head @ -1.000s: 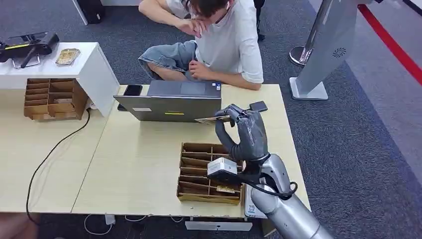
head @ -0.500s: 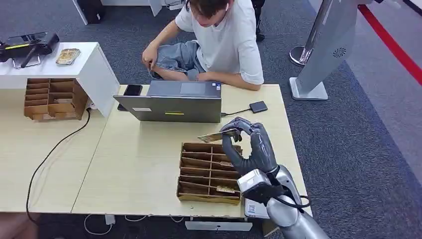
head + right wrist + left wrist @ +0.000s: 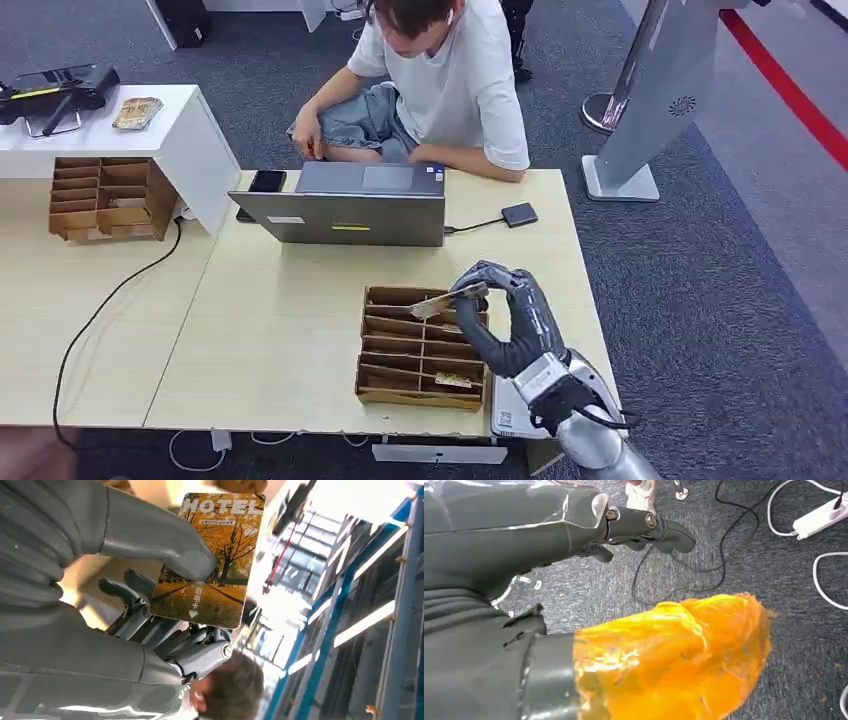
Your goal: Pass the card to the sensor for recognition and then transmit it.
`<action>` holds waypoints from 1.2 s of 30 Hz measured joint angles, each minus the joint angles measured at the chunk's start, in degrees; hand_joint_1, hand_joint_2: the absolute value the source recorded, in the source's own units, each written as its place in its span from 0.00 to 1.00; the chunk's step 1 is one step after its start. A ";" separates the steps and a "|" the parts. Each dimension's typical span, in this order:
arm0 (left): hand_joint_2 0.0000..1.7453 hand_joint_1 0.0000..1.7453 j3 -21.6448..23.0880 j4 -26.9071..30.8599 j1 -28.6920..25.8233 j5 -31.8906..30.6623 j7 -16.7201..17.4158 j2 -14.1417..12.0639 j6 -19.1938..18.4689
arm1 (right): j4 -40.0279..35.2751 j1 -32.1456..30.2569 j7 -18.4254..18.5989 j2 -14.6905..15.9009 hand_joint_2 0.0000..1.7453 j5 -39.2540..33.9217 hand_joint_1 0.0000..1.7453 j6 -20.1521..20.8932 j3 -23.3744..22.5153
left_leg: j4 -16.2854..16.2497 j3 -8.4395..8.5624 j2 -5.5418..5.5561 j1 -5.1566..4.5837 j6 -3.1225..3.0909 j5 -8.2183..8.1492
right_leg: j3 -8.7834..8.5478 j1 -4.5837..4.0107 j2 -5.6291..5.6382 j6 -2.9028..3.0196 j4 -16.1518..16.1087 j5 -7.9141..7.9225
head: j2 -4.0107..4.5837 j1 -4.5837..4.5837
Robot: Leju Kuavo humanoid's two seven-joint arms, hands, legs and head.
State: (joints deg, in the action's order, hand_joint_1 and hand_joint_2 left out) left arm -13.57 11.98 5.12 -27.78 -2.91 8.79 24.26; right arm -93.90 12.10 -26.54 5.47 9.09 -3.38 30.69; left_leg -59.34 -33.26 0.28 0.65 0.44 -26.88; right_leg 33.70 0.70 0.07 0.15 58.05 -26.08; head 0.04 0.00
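A pale wooden table fills the middle of the head view; a seated person is shown at its far edge behind a grey laptop. A small dark sensor pad, taken here to be the card reader, is seen cabled to the laptop at the far right of the table. A cardboard divider tray sits at the near right, with one card lying in its nearest compartment.

The right hand is raised over the tray's right side. The card is pinched by one short end between the thumb below and the fingers above, held roughly flat, with its free end projecting left over the far compartments of the tray.

In the right wrist view the card is shown as a printed "HOTEL" key card with an autumn scene; the thumb is pressed on its face and the fingers are curled behind.

The card is judged thin, light, stiff and glossy, hence liable to slip or pivot under a pinch; a hold across the short end, leaving most of the face free for reading, is judged suitable.

The left hand is seen hanging above carpet and cables; its fingers appear curled in on nothing, though the view is partial.
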 joint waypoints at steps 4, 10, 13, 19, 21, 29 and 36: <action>0.00 0.00 -0.55 0.00 -0.08 -0.02 -0.17 -0.02 0.13 | -0.92 -3.02 -1.20 1.02 1.00 -4.80 1.00 5.87 -1.66 | 0.00 -0.03 0.01 0.00 -0.01 -0.01 | 0.01 0.00 -0.01 -0.01 -0.01 -0.01 | 0.00 0.02; 0.00 0.00 -1.31 0.00 -0.41 -0.18 -0.55 -0.11 0.20 | -1.09 -9.16 -2.19 2.12 1.00 -9.66 1.00 10.71 -5.27 | 0.00 -0.05 0.02 0.00 -0.03 -0.03 | 0.02 0.00 -0.03 -0.01 -0.03 -0.01 | 0.00 0.00; 0.00 0.00 -1.47 0.00 -0.67 -0.17 -0.79 -0.26 0.28 | -1.09 -12.18 -2.78 2.16 1.00 -10.34 1.00 11.69 -7.21 | 0.01 -0.06 0.01 0.00 -0.02 -0.04 | 0.03 0.00 -0.02 -0.01 -0.03 -0.01 | 0.00 0.02; 0.00 0.00 -2.25 0.00 -1.03 -0.17 -1.01 -0.35 0.31 | -1.09 -17.02 -2.97 2.16 1.00 -11.84 1.00 13.02 -10.36 | 0.02 -0.08 0.01 0.00 0.00 -0.05 | 0.03 0.00 -0.02 -0.01 -0.03 -0.01 | 0.00 0.00; 0.00 0.00 -2.36 0.00 -1.04 -0.17 -1.05 -0.37 0.31 | -1.09 -18.07 -2.97 2.18 1.00 -12.11 1.00 13.11 -11.08 | 0.02 -0.11 0.01 0.00 0.00 -0.05 | 0.04 0.00 -0.02 -0.01 -0.03 -0.01 | 0.00 0.00; 0.00 0.00 -2.86 0.00 -1.15 -0.24 -1.44 -0.44 0.28 | -0.09 -21.20 -1.29 2.18 1.00 -12.11 1.00 14.09 -13.16 | 0.02 -0.11 0.00 0.00 0.00 -0.05 | 0.04 0.00 -0.02 -0.01 -0.03 -0.01 | 0.00 0.00; 0.00 0.00 -3.13 0.00 -1.16 -0.72 -1.44 -0.44 0.26 | 2.19 -22.34 1.82 3.17 1.00 -9.17 1.00 13.07 -13.83 | 0.01 -0.11 0.00 0.00 0.00 -0.05 | 0.05 0.00 -0.02 -0.01 -0.03 -0.01 | 0.00 0.00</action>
State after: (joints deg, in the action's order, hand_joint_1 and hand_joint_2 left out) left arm -16.70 11.98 3.96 -28.50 -4.35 8.35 24.52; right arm -91.71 -10.25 -24.72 8.63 -0.09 9.68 16.85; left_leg -59.32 -33.37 0.28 0.64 0.44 -26.93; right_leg 33.74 0.70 0.05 0.14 58.01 -26.09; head 0.04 0.00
